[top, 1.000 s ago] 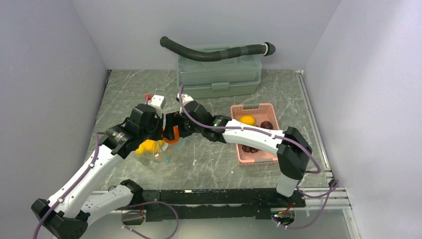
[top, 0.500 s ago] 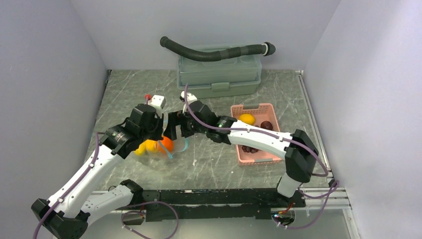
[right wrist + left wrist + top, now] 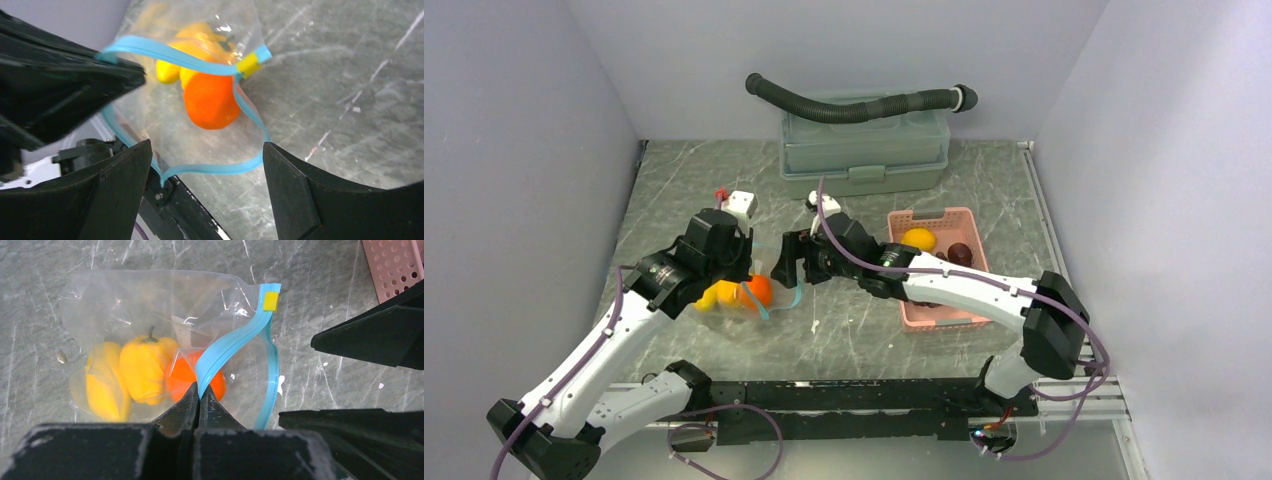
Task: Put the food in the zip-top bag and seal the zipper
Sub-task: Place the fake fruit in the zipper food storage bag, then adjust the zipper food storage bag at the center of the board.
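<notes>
One orange ball (image 3: 210, 102), just released, now lies inside the thin clear zip-top bag (image 3: 150, 300) ahead of my wide-open, empty right pincer (image 3: 205, 162); my left pincer (image 3: 199, 395) stays clamped on its teal-blue zipper strip (image 3: 227, 347), so loading can continue.

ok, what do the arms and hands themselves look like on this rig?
Both match: white shell links on the left arm and right arm, chunky black joint housings, and a purple cable looped along the outside of each. The left hand and right hand are matte black with wedge-shaped fingers. No markings readable.
</notes>
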Motion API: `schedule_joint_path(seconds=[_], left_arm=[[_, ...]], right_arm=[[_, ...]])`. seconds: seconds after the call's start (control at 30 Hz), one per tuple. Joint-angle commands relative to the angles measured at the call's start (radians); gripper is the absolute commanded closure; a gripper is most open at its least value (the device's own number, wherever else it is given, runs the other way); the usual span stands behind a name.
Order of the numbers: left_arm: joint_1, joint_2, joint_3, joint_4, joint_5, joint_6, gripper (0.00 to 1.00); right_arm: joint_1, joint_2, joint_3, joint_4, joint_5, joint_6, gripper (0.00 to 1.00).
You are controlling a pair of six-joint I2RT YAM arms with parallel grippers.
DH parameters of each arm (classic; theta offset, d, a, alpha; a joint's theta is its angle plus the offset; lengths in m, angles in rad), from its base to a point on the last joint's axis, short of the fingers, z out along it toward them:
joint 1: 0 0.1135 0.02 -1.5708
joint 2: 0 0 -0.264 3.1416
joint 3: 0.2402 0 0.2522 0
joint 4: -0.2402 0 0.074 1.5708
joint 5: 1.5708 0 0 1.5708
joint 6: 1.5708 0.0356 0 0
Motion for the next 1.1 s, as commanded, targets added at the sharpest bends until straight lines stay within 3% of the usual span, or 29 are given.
schedule_joint_path(seconds=[0.0, 0.5, 1.07], left_arm=[[0.0, -0.001, 0.0, 0.02, 0.003, 0.002, 1.0], [0.0, -0.002, -0.001, 0.021, 0.003, 0.0, 1.0], [0.0, -0.003, 0.0, 0.021, 0.004, 0.003, 1.0]], right_arm=[[0.006, -0.031, -0.047, 0.022, 0.043, 0.046, 0.16], [0.006, 0.044, -0.152, 0.135, 0.025, 0.166, 0.25], [0.006, 0.164, -0.168, 0.224, 0.008, 0.254, 0.44]])
